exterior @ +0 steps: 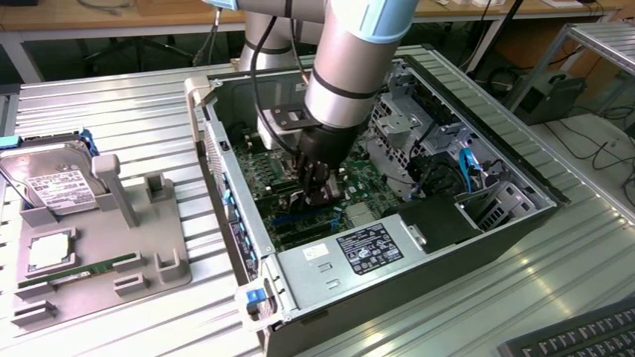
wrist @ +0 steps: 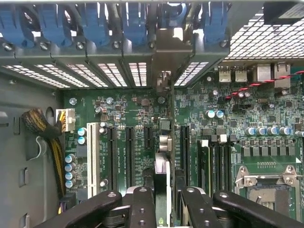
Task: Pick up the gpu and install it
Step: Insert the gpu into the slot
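One gripper (wrist: 161,202) is clamped on the gpu (wrist: 162,171), held edge-on over the motherboard (wrist: 123,118) inside the open computer case (exterior: 496,245); one hard drive (exterior: 50,182) rests at the exterior view's left.

No legible text: power supply label (exterior: 365,250), hard drive label (exterior: 55,187) (print too small).

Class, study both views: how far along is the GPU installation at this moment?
Done: the gpu is off the parts tray and inside the computer case. In hand: the end effector grips it edge-on above the motherboard, its bracket near the rear slot openings. Left: whether it is seated cannot be told; the end effector has not let go.
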Controlling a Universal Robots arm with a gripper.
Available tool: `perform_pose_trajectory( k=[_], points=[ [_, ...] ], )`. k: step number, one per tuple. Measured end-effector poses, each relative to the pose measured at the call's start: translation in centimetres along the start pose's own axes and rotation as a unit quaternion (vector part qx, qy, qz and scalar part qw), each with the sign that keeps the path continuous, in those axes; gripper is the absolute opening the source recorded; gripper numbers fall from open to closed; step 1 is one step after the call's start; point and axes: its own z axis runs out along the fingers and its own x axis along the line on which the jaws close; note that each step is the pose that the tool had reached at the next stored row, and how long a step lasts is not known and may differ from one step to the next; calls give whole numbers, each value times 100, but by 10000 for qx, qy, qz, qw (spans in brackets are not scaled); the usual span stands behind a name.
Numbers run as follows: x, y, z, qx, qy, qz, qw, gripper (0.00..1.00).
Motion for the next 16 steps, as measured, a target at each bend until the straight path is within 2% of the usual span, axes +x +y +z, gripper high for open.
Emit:
perform_pose_trajectory(
  k=[3, 13, 14, 16],
  points=[
    [0, 5, 8, -16, 1, 0, 10000, 26],
    [-44, 6, 9, -17, -1, -2, 10000, 26],
    [-48, 5, 18, -11, -10, -4, 10000, 26],
    [-47, 11, 12, -16, -2, -4, 10000, 26]
  ],
)
